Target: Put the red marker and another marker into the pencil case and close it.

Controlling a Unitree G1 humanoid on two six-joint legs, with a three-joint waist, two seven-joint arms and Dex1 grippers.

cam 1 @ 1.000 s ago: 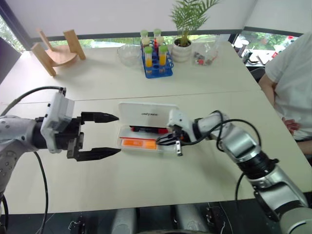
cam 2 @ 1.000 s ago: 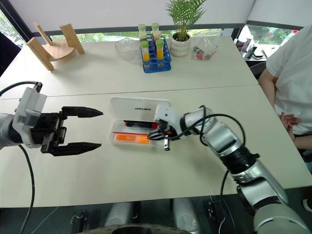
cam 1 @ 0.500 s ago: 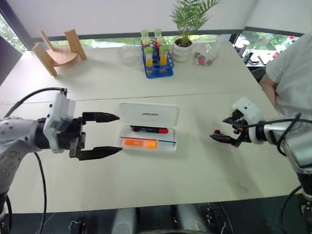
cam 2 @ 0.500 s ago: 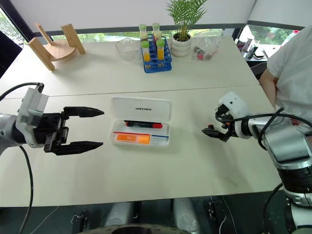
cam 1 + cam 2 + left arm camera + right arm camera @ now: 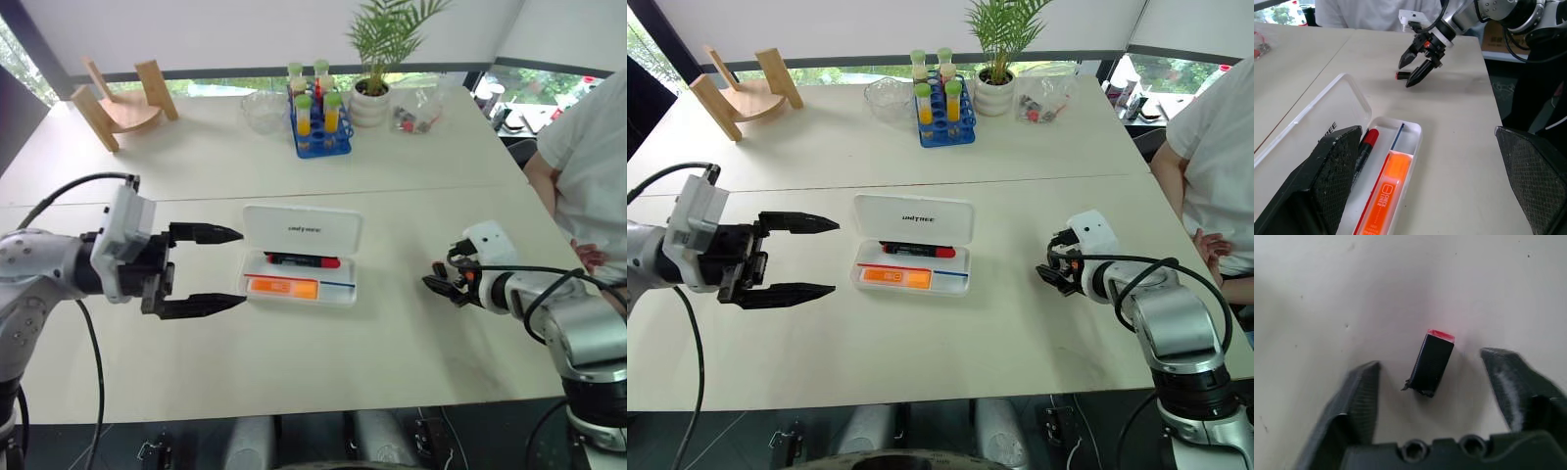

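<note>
Plainly, the pale table (image 5: 392, 343) is the biggest thing here, with wide bare surface on all sides of the pencil case (image 5: 302, 254), the landmark for everything else. The pencil case is a flat white hinged box lying open, lid tipped back with a small dark logo on it, and a red and a blue stripe showing in its tray. Inside, along the hinge side, lies the red marker (image 5: 302, 260), slim and dark with a bright red end; beside it, on the near side of the tray, lies the other marker (image 5: 281, 288), thick, flat-sided and orange. The left gripper (image 5: 223, 268) hangs just beside the case's left end, its two black fingers spread wide and holding nothing. The right gripper (image 5: 437, 284) sits well apart from the case on its right side, low over the table, fingers parted with a gap on each side of a small black block with a red end (image 5: 1432, 363). A person's white sleeve (image 5: 588, 166) shows beyond the table's right edge.
</note>
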